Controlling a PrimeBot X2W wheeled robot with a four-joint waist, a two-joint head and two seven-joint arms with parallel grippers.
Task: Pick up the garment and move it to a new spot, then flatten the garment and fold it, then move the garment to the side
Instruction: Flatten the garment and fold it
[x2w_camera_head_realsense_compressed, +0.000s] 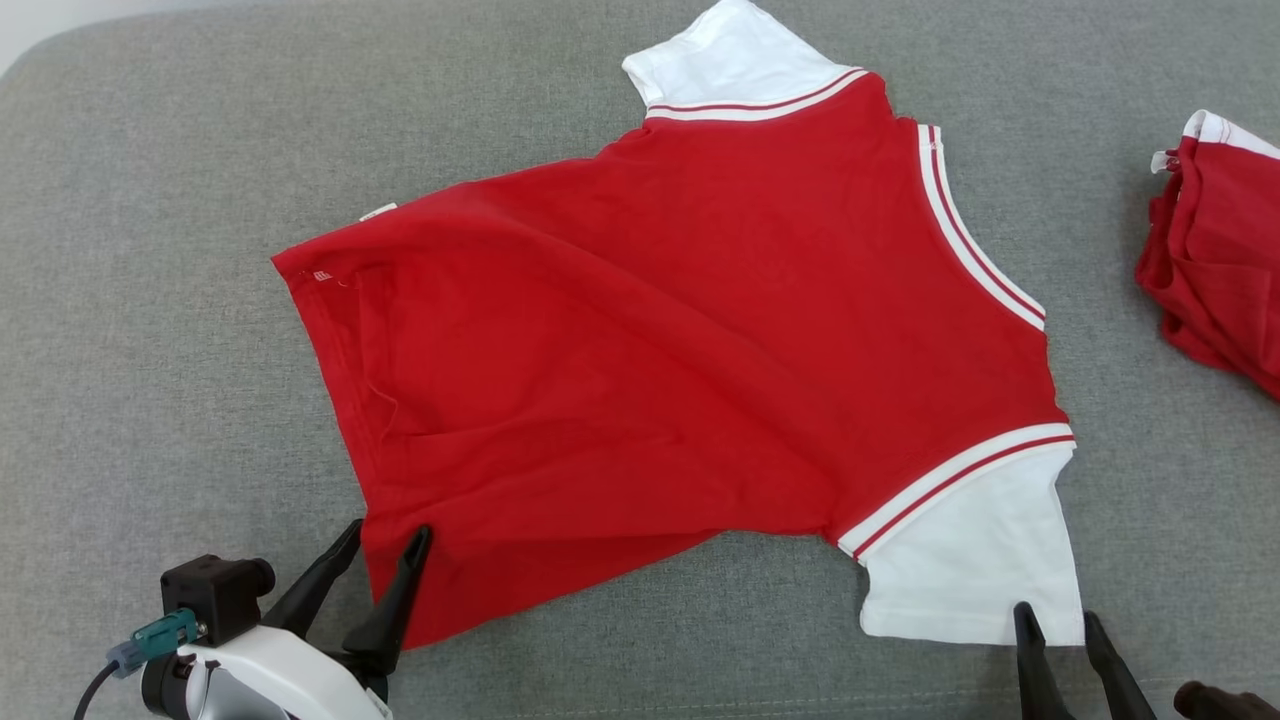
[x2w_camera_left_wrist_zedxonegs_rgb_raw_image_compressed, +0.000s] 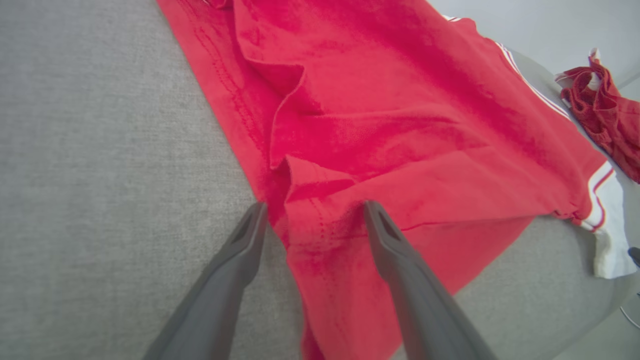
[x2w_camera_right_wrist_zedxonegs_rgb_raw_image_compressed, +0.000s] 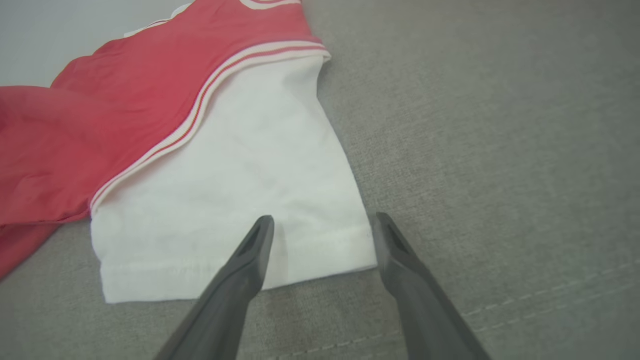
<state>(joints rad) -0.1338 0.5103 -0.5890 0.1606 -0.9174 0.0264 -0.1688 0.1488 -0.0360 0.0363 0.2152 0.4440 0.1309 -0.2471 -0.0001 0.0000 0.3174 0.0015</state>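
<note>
My left gripper is wide open and empty, straddling the near hem corner of the red garment. My right gripper is also open and empty, astride the near white sleeve. The garment lies spread but creased on the grey padded surface. I should pinch what look like two layers, then draw the ends evenly apart. There are two garments: this one and a crumpled garment at the right.

You get bright, even light, faint shadows. Head view sharp; right wrist view hazy, garment washed pink.
</note>
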